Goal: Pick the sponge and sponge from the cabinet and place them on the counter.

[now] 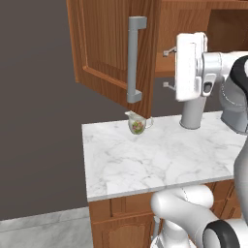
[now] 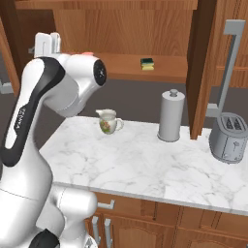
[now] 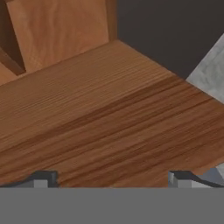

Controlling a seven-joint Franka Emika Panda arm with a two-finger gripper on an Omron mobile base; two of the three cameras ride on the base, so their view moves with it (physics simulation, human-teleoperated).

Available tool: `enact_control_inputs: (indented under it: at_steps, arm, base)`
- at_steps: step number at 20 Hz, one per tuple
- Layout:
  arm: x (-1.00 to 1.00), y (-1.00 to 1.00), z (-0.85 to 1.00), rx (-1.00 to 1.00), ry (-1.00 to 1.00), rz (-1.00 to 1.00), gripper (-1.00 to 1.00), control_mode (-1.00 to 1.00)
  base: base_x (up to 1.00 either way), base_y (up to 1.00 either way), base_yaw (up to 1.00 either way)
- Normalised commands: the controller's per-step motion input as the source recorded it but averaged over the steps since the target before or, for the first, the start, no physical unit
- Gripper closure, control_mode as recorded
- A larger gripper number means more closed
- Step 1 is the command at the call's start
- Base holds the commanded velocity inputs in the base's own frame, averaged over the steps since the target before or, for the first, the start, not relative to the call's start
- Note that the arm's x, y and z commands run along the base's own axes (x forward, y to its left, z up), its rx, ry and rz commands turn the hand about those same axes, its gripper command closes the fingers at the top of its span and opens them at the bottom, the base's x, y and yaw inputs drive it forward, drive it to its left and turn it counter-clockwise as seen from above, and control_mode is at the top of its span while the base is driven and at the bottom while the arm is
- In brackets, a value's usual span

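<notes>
One sponge point(image 2: 147, 63), yellow with a dark green top, lies on the shelf point(image 2: 121, 68) of the open wooden cabinet point(image 1: 106, 43). The other sponge is hidden. My gripper point(image 1: 168, 69) is raised to shelf height at the cabinet's left end, well to the left of the sponge. Its fingers point left, toward the open cabinet door. In the hand view the gripper point(image 3: 111, 181) is open, with nothing between the fingertips point(image 3: 41, 179), and the wood point(image 3: 109, 118) of the open door lies just beyond them. Below is the white marble counter point(image 1: 145, 160) point(image 2: 145, 164).
A floral jug point(image 1: 138, 124) point(image 2: 109, 121) and a grey paper-towel roll point(image 2: 171, 115) point(image 1: 191, 114) stand at the back of the counter. A toaster point(image 2: 228, 137) sits at the right. The open door's bar handle point(image 1: 133, 58) hangs left of my hand. A pink edge point(image 2: 87, 54) peeks over my arm.
</notes>
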Motion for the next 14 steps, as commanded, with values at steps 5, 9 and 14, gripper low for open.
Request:
enact_control_inputs:
  at_steps: [5, 9, 14]
  arm:
    - [0.26, 0.48, 0.01, 0.01, 0.02, 0.11, -1.00, -1.00]
    - [-0.03, 0.54, 0.10, 0.00, 0.00, 0.09, -1.00, -1.00]
    - [-0.06, 0.66, 0.02, 0.00, 0.00, 0.07, -1.00, -1.00]
  base:
    - [0.00, 0.00, 0.00]
    - [0.00, 0.00, 0.00]
    - [0.00, 0.00, 0.00]
